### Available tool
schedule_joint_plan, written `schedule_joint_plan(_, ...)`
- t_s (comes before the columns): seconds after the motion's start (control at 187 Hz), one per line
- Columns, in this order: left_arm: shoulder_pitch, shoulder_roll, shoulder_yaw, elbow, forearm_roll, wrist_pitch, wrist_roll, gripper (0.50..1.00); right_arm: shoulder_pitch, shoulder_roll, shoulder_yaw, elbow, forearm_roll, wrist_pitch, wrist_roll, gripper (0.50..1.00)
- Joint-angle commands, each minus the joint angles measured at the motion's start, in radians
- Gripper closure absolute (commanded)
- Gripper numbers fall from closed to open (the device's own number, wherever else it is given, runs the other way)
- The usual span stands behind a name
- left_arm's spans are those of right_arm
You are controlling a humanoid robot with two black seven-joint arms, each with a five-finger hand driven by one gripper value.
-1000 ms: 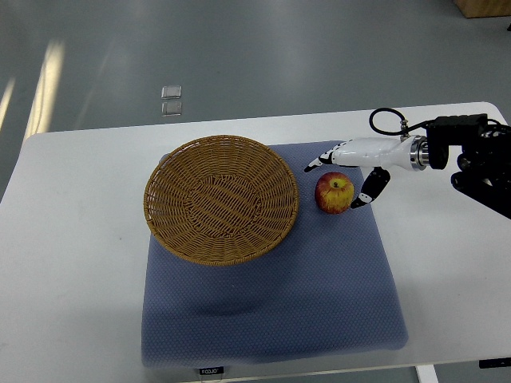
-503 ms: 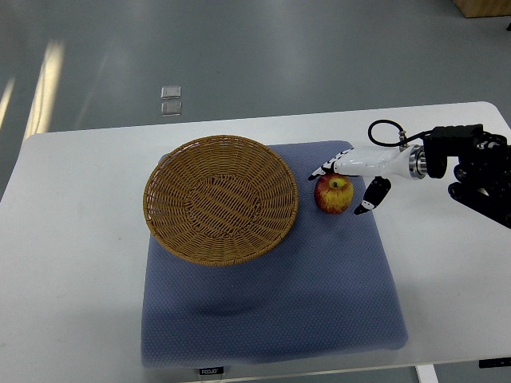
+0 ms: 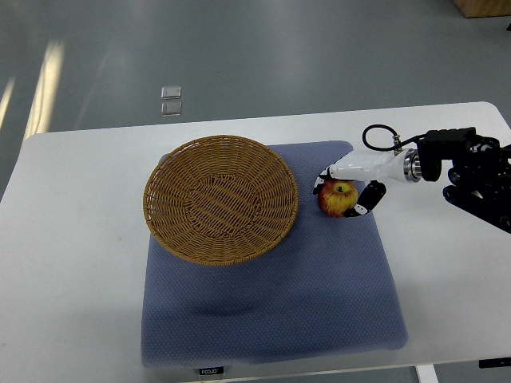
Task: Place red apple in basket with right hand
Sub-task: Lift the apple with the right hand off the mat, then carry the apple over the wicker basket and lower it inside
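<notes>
Between the curled fingers [image 3: 368, 199] of the right hand [image 3: 348, 180] sits the red apple [image 3: 338, 199], gripped on the blue mat [image 3: 271, 311], just beside the wicker basket [image 3: 221, 198].

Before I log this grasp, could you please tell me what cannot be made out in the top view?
- Contact between the right robot hand and the apple: the palm covers the apple's far side.
- The right arm: cut off by the picture's right edge.
- The label on the blue mat: too small to read.
- The left arm: not in view.
</notes>
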Motion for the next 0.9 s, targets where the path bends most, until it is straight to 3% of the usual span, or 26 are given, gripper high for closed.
schedule_joint_plan(0.0, 0.000, 0.000, 0.000, -0.001, 0.000, 0.000, 0.000, 0.500, 0.002, -0.002, 0.001, -0.002, 0.000, 0.000, 0.001, 0.879)
schedule_joint_plan(0.166, 0.000, 0.000, 0.000, -0.001, 0.000, 0.000, 0.000, 0.500, 0.024, -0.006, 0.003, -0.002, 0.001, 0.000, 0.001, 0.877)
schedule_joint_plan(0.545, 0.000, 0.000, 0.000, -0.001, 0.000, 0.000, 0.000, 0.500, 0.213, -0.005, 0.007, 0.001, 0.006, 0.003, 0.000, 0.873)
schedule_joint_plan(0.658, 0.000, 0.000, 0.000, -0.001, 0.000, 0.000, 0.000, 0.500, 0.292, 0.052, 0.007, 0.013, 0.014, 0.014, 0.001, 0.867)
schedule_joint_plan(0.893, 0.000, 0.000, 0.000, 0.001, 0.000, 0.000, 0.000, 0.500, 0.303, 0.213, 0.006, 0.010, 0.012, 0.014, 0.000, 0.865)
